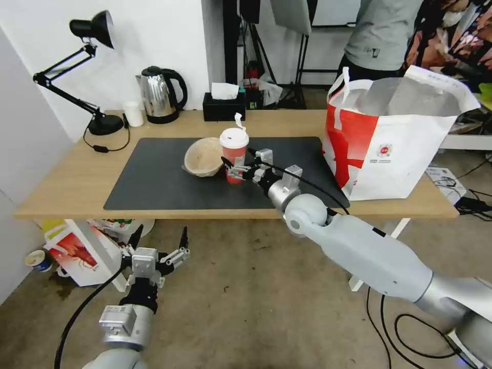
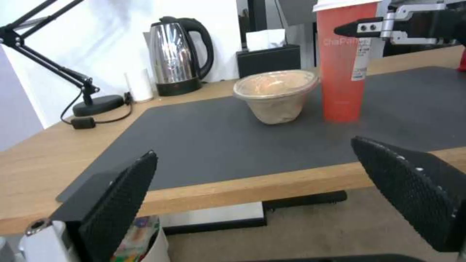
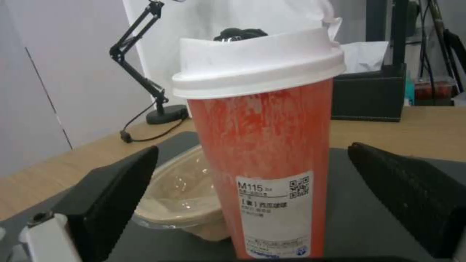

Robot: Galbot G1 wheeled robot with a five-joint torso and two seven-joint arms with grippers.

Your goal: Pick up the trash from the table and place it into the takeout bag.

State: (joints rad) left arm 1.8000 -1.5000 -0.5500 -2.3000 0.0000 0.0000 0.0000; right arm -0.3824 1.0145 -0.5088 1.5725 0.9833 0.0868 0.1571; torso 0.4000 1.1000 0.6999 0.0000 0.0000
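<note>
On the dark mat of the desk (image 1: 77, 179), my right gripper (image 1: 237, 169) straddles the upright red cup (image 1: 234, 154) beside the pulp bowl (image 1: 204, 156), jaws wide, nothing held; closing squarely comes before the takeout bag (image 1: 389, 138), I judge

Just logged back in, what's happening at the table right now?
The right gripper is at the red cup on the dark mat, fingers open on either side, not closed on it. The beige bowl sits beside the cup. The left gripper waits open below the table edge. The takeout bag stands open to the right.
</note>
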